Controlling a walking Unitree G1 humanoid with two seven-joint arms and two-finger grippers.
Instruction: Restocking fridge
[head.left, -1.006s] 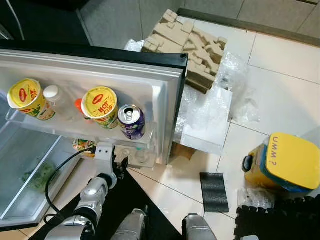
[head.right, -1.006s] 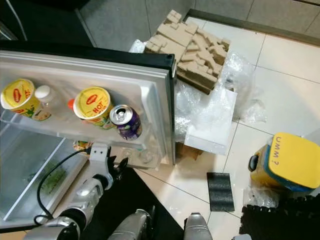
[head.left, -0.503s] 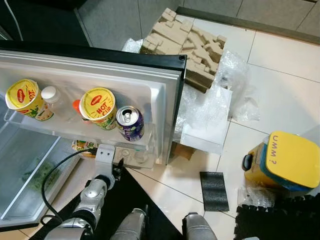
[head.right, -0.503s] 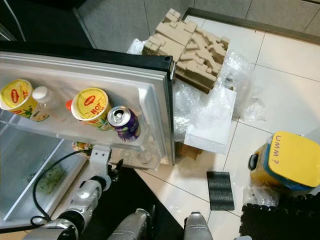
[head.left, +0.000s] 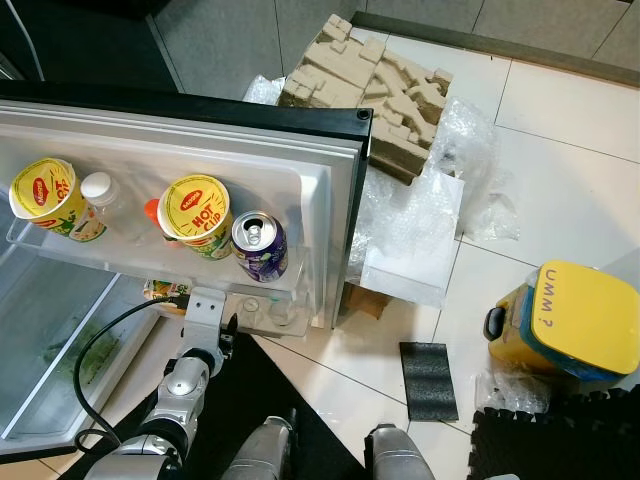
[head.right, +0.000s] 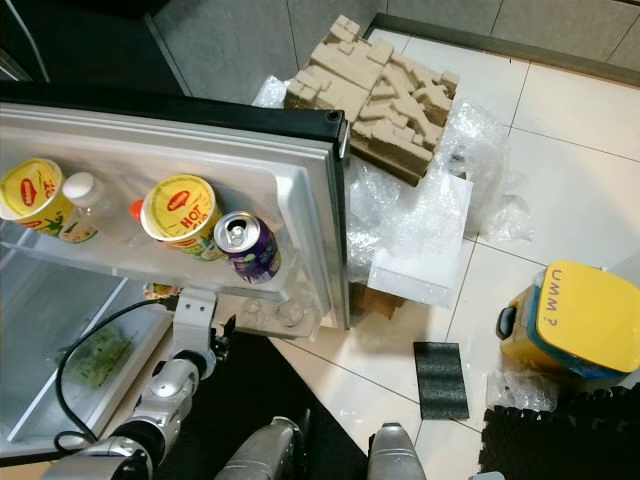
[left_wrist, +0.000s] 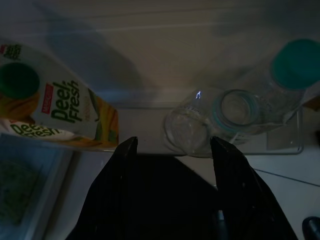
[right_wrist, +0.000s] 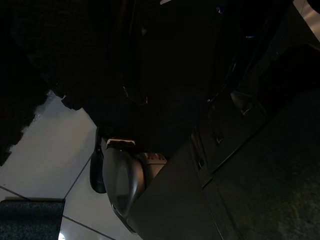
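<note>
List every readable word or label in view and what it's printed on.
"HOT CUP": lid of the yellow noodle cup on the door shelf.
"Deeli Fresh", roughly: yellow juice carton.
"UMM?": yellow lid of the floor container.
Red logo on the other yellow cup: too small.
Purple can: unreadable.

I see the fridge door (head.left: 300, 180) swung open, white inside with a black outer edge. On its upper shelf stand two yellow noodle cups (head.left: 200, 214), a small white-capped bottle (head.left: 100, 188) between them, and a purple soda can (head.left: 258, 245) upright at the door's free end. On the lower shelf sit a Peel Fresh juice carton (left_wrist: 55, 107), an empty glass jar (left_wrist: 212, 120), and a clear teal-capped bottle (left_wrist: 292, 67).
</note>
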